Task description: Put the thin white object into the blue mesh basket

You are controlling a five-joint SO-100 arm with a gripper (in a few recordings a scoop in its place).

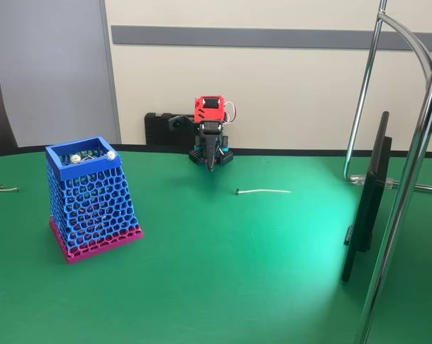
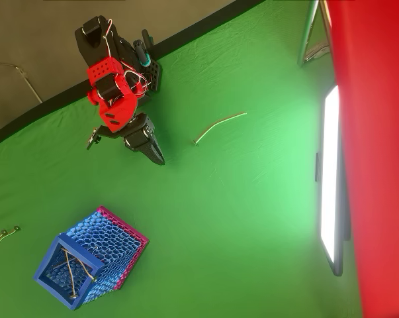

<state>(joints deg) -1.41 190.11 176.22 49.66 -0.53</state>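
Note:
The thin white object lies flat on the green table, right of centre, its tiny dark end pointing left; from overhead it is a slightly curved strip. The blue mesh basket stands upright at the left on its magenta base, with thin pieces resting inside across its rim. My gripper hangs folded at the arm's base at the back of the table, tips pointing down and together, holding nothing. In the overhead view the gripper is left of the white object and well apart from it.
A thin grey wire piece lies near the table's left edge. A dark screen on a stand and chrome tubes stand at the right. The table's curved back edge runs behind the arm.

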